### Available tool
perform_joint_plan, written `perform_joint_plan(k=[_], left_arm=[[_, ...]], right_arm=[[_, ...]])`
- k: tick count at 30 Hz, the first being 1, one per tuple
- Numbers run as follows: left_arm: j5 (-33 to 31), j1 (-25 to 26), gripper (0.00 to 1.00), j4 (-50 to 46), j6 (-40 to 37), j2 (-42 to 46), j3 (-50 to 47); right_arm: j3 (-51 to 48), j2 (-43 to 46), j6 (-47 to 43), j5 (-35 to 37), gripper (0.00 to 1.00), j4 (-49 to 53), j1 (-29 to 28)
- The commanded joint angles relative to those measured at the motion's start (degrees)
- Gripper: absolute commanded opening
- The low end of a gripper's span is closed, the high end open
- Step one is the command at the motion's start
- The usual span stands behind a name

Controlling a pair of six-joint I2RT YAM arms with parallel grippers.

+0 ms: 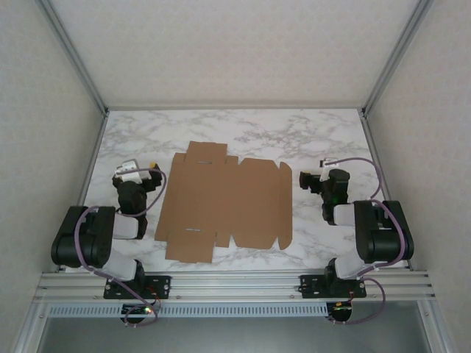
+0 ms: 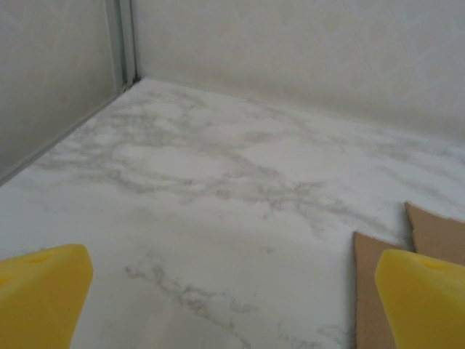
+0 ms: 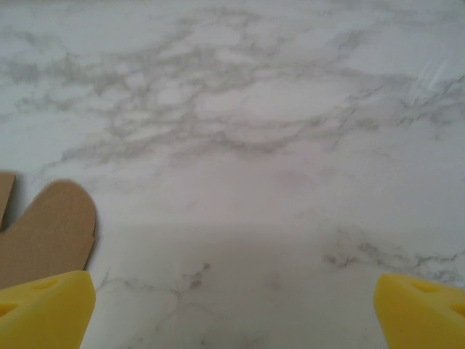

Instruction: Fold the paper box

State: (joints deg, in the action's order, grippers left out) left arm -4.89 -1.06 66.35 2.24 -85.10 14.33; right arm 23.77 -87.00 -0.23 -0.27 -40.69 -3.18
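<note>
I see the paper box (image 1: 224, 202) lying flat in the middle of the worktop (image 1: 294, 132). My left fingers (image 2: 40, 298) and right fingers (image 3: 43, 309) are spread wide, holding nothing.

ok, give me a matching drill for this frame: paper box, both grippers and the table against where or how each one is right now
Things:
1. paper box
2. left gripper
3. right gripper
4. table

Place or state:
A. open, just off the sheet's right edge, near a rounded flap
B. white marble pattern, carries everything
C. flat, unfolded brown sheet lying between the two arms
D. open, just off the sheet's left edge

Pairs: 1-C, 2-D, 3-A, 4-B
</note>
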Motion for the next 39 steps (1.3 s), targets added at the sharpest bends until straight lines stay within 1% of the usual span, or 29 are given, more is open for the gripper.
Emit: perform_joint_plan(k=[1, 2, 5, 6, 8, 9, 10, 11, 12, 14, 15, 16, 17, 18, 19, 20, 21, 22, 23, 24, 26, 27, 28, 29, 31, 33, 34, 36, 39], left_arm=[[-7.7, 4.3, 1.00, -13.5, -2.0, 9.2, 7.7], [-10.0, 6.2, 1.00, -15.2, -1.3, 12.2, 9.0], [-11.2, 12.6, 0.99, -21.8, 3.1, 20.9, 13.4], [-10.6, 14.8, 0.99, -26.1, 5.3, 23.3, 15.7], [-11.3, 20.2, 0.99, -33.5, 8.4, 27.2, 20.2], [-10.6, 22.6, 0.99, -37.6, 10.3, 28.8, 22.5], [-10.4, 24.7, 0.99, -42.7, 12.2, 29.8, 25.1], [-10.5, 25.9, 0.99, -48.2, 14.6, 30.2, 27.7], [-9.7, 26.3, 1.00, -55.6, 18.1, 30.3, 30.9], [-12.0, 26.0, 1.00, -71.5, 25.0, 29.0, 37.5], [-14.6, 26.0, 1.00, -78.6, 28.9, 28.1, 39.7], [-15.8, 25.5, 1.00, -82.1, 34.2, 27.6, 39.3], [-12.9, 24.7, 1.00, -82.1, 36.5, 27.9, 37.3], [-9.2, 24.0, 1.00, -81.0, 38.7, 29.0, 34.1], [-7.7, 23.8, 1.00, -79.5, 41.7, 31.2, 30.4], [-6.4, 23.6, 1.00, -78.0, 44.1, 33.6, 27.1], [-4.7, 23.5, 1.00, -76.6, 46.1, 36.3, 23.9], [-3.3, 23.5, 1.00, -75.7, 46.4, 39.0, 21.6], [-2.9, 23.6, 1.00, -76.1, 46.1, 40.8, 20.5], [-3.0, 23.5, 1.00, -77.2, 46.2, 42.4, 19.4], [-1.7, 23.5, 1.00, -78.4, 45.3, 44.2, 17.5], [-0.2, 23.5, 1.00, -78.3, 45.1, 44.3, 16.6], [1.8, 23.5, 0.99, -78.3, 45.4, 43.9, 15.3], [4.2, 23.6, 1.00, -78.0, 45.7, 42.8, 14.1], [9.7, 24.9, 0.96, -75.6, 46.3, 41.0, 10.7], [10.5, 26.5, 0.95, -74.7, 47.4, 40.3, 8.2], [9.6, 27.3, 0.95, -74.9, 47.6, 40.4, 7.1], [8.0, 27.9, 0.94, -76.0, 47.6, 41.3, 6.4], [6.9, 28.0, 0.95, -77.4, 46.7, 42.9, 7.0]], right_arm=[[8.0, 9.5, -4.9, 4.1, 0.99, 15.1, -6.2], [9.5, 12.1, -4.4, 6.1, 0.99, 17.2, -8.4], [15.0, 19.7, -1.3, 8.5, 0.99, 25.1, -17.2], [17.3, 21.5, -0.7, 9.5, 0.99, 27.6, -20.5], [21.4, 24.1, -0.3, 9.6, 0.99, 33.0, -26.1], [23.5, 25.0, 0.0, 9.4, 0.99, 36.4, -28.9], [26.5, 25.5, 1.4, 10.7, 0.99, 40.7, -31.3], [29.7, 25.7, 5.4, 15.4, 0.99, 46.1, -33.0], [34.4, 25.2, 11.5, 19.4, 0.99, 54.7, -33.6], [42.2, 23.1, 25.7, 20.0, 0.99, 70.2, -31.3], [45.7, 21.7, 30.9, 17.8, 0.99, 76.1, -28.7], [46.3, 20.6, 30.7, 8.0, 0.99, 76.8, -24.9], [45.5, 19.8, 31.7, 0.3, 0.99, 75.7, -22.0], [44.5, 19.2, 33.4, -5.2, 0.96, 75.2, -20.1], [43.8, 18.5, 33.6, -7.5, 0.96, 75.3, -20.1], [42.8, 18.4, 32.8, -8.2, 0.96, 75.0, -21.5], [41.4, 18.9, 32.3, -4.3, 0.97, 75.0, -24.8], [39.4, 19.4, 32.1, -0.2, 0.97, 74.6, -28.3], [37.9, 19.3, 31.7, -1.3, 0.95, 74.3, -29.7], [36.6, 18.6, 31.4, -4.8, 0.90, 74.2, -30.6], [34.4, 15.8, 31.3, -9.0, 0.63, 74.7, -33.1], [33.8, 14.4, 31.7, -8.9, 0.47, 75.1, -34.6], [32.6, 12.9, 32.5, -8.4, 0.36, 75.0, -35.9], [30.9, 11.4, 33.3, -8.8, 0.29, 73.5, -37.0], [28.8, 8.3, 34.6, -10.4, 0.16, 70.7, -37.9], [28.2, 5.2, 35.2, -10.9, 0.02, 68.7, -38.6], [27.7, 3.7, 35.6, -10.8, 0.00, 67.0, -38.9], [26.9, 0.2, 36.0, -10.4, 0.00, 64.6, -39.0], [28.8, -5.8, 36.9, -7.4, 0.00, 66.7, -38.9]])
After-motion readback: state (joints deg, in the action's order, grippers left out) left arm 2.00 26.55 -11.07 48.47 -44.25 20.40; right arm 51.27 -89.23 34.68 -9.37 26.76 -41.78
